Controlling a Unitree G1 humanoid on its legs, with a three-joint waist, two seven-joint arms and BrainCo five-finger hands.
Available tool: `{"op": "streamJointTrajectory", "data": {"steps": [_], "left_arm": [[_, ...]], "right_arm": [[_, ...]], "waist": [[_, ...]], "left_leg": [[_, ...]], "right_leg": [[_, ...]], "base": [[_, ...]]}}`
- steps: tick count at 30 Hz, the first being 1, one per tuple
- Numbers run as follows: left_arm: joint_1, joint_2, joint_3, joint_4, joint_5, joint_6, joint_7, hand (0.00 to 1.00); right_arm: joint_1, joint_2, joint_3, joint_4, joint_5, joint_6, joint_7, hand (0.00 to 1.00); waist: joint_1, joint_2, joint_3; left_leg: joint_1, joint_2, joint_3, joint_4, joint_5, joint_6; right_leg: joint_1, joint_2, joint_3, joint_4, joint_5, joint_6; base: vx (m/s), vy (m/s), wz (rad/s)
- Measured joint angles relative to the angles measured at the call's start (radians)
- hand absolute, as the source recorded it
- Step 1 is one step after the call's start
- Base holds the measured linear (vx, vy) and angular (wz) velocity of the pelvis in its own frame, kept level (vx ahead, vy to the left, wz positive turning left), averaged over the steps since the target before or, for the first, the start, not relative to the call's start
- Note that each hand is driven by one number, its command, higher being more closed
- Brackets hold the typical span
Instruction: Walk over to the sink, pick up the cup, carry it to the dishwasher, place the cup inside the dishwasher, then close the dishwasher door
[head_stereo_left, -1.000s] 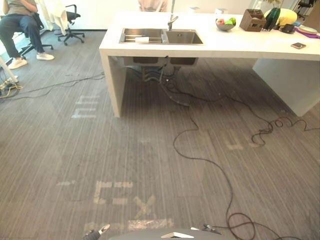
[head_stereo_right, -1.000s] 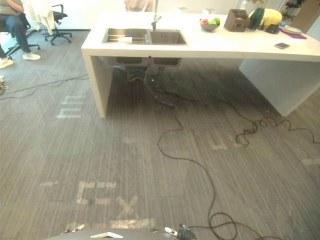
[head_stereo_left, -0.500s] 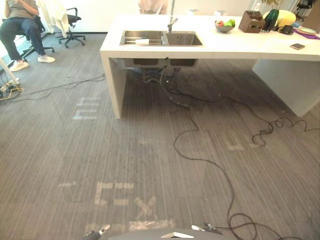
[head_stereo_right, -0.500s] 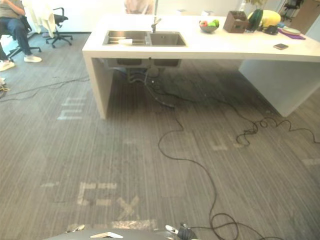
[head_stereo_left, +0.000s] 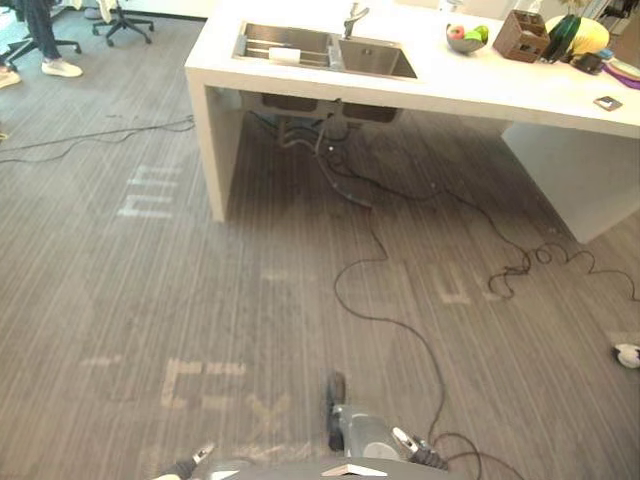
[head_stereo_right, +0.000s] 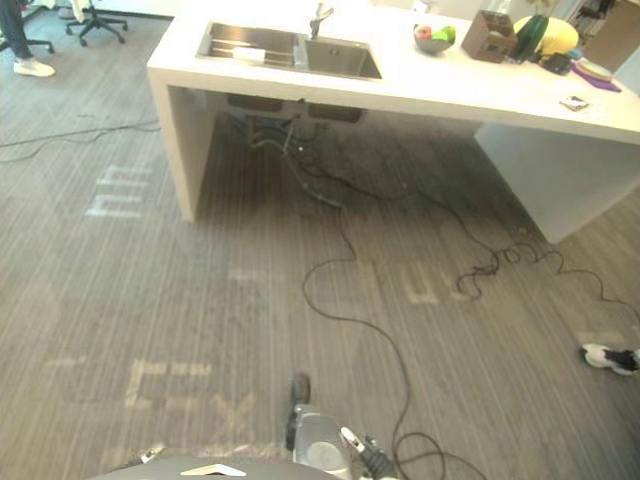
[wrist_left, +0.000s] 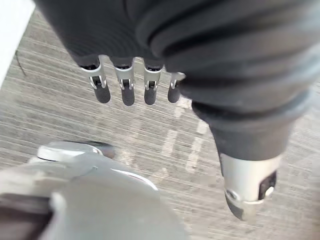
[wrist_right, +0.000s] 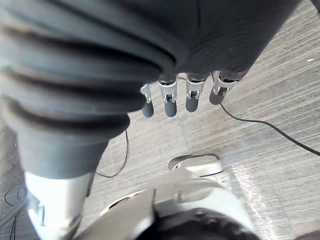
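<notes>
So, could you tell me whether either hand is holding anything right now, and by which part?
Nothing is held. The left hand and the right hand both hang over the carpet with fingers relaxed and empty.

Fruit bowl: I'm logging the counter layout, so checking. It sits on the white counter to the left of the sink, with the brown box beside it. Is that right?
Not quite. The fruit bowl sits on the white counter to the right of the sink, not to its left. The brown box is indeed beside it. The left eye view shows this.
</notes>
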Motion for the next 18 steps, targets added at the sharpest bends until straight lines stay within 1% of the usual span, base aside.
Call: {"op": "streamJointTrajectory", "data": {"steps": [1,2,3,4,5,6,7,8,9,10,11,12,13,14,15,16,17,18], "left_arm": [[0.003,-0.006,0.009,-0.009,0.003,-0.001,0.0,0.0],[0.018,-0.036,0.033,-0.022,0.004,-0.004,0.003,0.0],[0.019,-0.069,0.066,-0.033,0.007,-0.011,0.002,0.0],[0.02,-0.079,0.083,-0.038,0.013,-0.012,0.002,0.0],[0.02,-0.091,0.11,-0.039,0.017,-0.012,0.002,0.0],[0.02,-0.104,0.133,-0.039,0.025,-0.014,0.002,0.0],[0.019,-0.108,0.142,-0.04,0.029,-0.017,0.001,0.0],[0.02,-0.106,0.144,-0.047,0.034,-0.022,0.002,0.0],[0.021,-0.101,0.136,-0.073,0.047,-0.037,0.004,0.0],[0.021,-0.098,0.132,-0.081,0.055,-0.049,0.009,0.0],[0.017,-0.084,0.108,-0.1,0.067,-0.068,0.03,0.0],[0.008,-0.082,0.086,-0.109,0.073,-0.091,0.048,0.0],[0.004,-0.08,0.074,-0.109,0.073,-0.098,0.056,0.0],[-0.003,-0.072,0.051,-0.109,0.073,-0.113,0.073,0.0],[-0.003,-0.072,0.039,-0.11,0.073,-0.126,0.084,0.0],[0.004,-0.072,0.002,-0.125,0.073,-0.164,0.128,0.0],[0.007,-0.067,-0.013,-0.131,0.072,-0.182,0.144,0.0],[0.008,-0.056,-0.021,-0.134,0.08,-0.22,0.176,0.0]], "right_arm": [[0.015,0.001,0.0,-0.008,0.001,0.004,0.0,0.0],[0.033,-0.002,-0.011,-0.015,0.001,0.018,0.002,0.0],[0.03,-0.021,-0.048,-0.004,0.0,0.03,0.003,0.0],[0.023,-0.026,-0.06,0.002,0.0,0.037,0.003,0.0],[0.02,-0.035,-0.076,0.006,-0.001,0.039,0.003,0.0],[0.018,-0.047,-0.075,0.006,-0.001,0.037,0.003,0.0],[0.008,-0.052,-0.075,0.008,-0.001,0.036,0.003,0.0],[0.004,-0.056,-0.075,0.027,-0.001,0.033,0.003,0.0],[0.0,-0.053,-0.073,0.038,0.0,0.027,0.007,0.0],[-0.004,-0.053,-0.072,0.048,0.0,0.018,0.013,0.0],[-0.039,-0.054,-0.07,0.064,0.001,0.001,0.017,0.0],[-0.075,-0.05,-0.073,0.062,0.009,-0.019,0.02,0.0],[-0.089,-0.046,-0.076,0.061,0.018,-0.029,0.021,0.0],[-0.102,-0.034,-0.078,0.05,0.028,-0.049,0.023,0.0],[-0.101,-0.028,-0.081,0.038,0.029,-0.057,0.023,0.0],[-0.1,-0.02,-0.079,0.021,0.029,-0.075,0.022,0.0],[-0.108,-0.016,-0.064,0.023,0.029,-0.074,0.021,0.0],[-0.126,-0.003,-0.032,0.028,0.028,-0.068,0.019,0.0]], "waist": [[-0.001,0.003,-0.004],[-0.012,0.025,-0.027],[-0.01,0.058,-0.047],[-0.009,0.071,-0.055],[-0.013,0.085,-0.063],[-0.011,0.1,-0.06],[-0.011,0.108,-0.055],[-0.006,0.106,-0.052],[0.009,0.082,-0.042],[0.017,0.072,-0.037],[0.033,0.058,-0.034],[0.042,0.048,-0.028],[0.044,0.045,-0.026],[0.053,0.037,-0.021],[0.057,0.037,-0.021],[0.075,0.04,-0.021],[0.088,0.035,-0.021],[0.091,0.029,-0.021]], "left_leg": [[0.023,0.007,-0.003,-0.003,-0.019,-0.007],[0.052,0.03,-0.026,0.004,-0.035,-0.014],[0.017,0.067,-0.026,0.099,-0.006,-0.001],[-0.023,0.08,-0.033,0.182,0.016,0.009],[-0.105,0.103,-0.051,0.362,0.098,-0.009],[-0.19,0.144,-0.047,0.565,0.188,-0.031],[-0.23,0.161,-0.042,0.664,0.182,-0.033],[-0.279,0.167,-0.035,0.78,0.155,-0.03],[-0.349,0.136,-0.008,0.862,0.098,-0.023],[-0.38,0.117,0.011,0.866,0.075,-0.017],[-0.458,0.082,0.065,0.821,0.035,0.0],[-0.527,0.05,0.123,0.709,0.023,0.014],[-0.555,0.034,0.15,0.63,0.029,0.022],[-0.586,-0.004,0.19,0.414,0.087,0.033],[-0.593,-0.022,0.196,0.287,0.14,0.035],[-0.609,-0.045,0.157,0.045,0.261,0.019],[-0.635,-0.045,0.14,0.066,0.318,0.018],[-0.664,-0.061,0.117,0.151,0.398,0.036]], "right_leg": [[0.001,0.0,-0.004,0.036,-0.016,-0.008],[-0.005,0.014,-0.006,0.114,0.015,-0.004],[-0.016,0.039,-0.016,0.175,-0.044,-0.024],[-0.007,0.047,-0.025,0.181,-0.061,-0.034],[0.028,0.064,-0.044,0.17,-0.093,-0.046],[0.1,0.094,-0.051,0.121,-0.119,-0.066],[0.15,0.113,-0.053,0.083,-0.124,-0.074],[0.233,0.134,-0.052,0.023,-0.126,-0.081],[0.355,0.143,-0.043,-0.062,-0.13,-0.091],[0.393,0.14,-0.032,-0.084,-0.131,-0.094],[0.443,0.132,-0.014,-0.119,-0.132,-0.095],[0.479,0.12,0.005,-0.142,-0.132,-0.095],[0.496,0.114,0.013,-0.152,-0.133,-0.095],[0.532,0.096,0.026,-0.167,-0.14,-0.084],[0.55,0.09,0.031,-0.171,-0.15,-0.082],[0.595,0.088,0.068,-0.187,-0.217,-0.098],[0.613,0.089,0.089,-0.195,-0.264,-0.106],[0.629,0.072,0.129,-0.19,-0.325,-0.115]], "base": [[0.71,-0.373,0.63],[0.77,-0.369,0.47],[0.66,-0.317,0.36],[0.65,-0.33,0.12],[0.68,-0.358,0.15],[0.71,-0.335,0.18],[0.73,-0.308,0.09],[0.71,-0.273,-0.03],[0.68,-0.256,-0.13],[0.73,-0.213,-0.35],[0.56,-0.123,-0.56],[0.65,-0.09,-0.6],[0.55,-0.006,-0.61],[0.56,0.024,-0.45],[0.57,0.092,-0.72],[0.44,0.124,-0.67],[0.65,0.25,-0.74],[0.53,0.23,-0.39]]}}
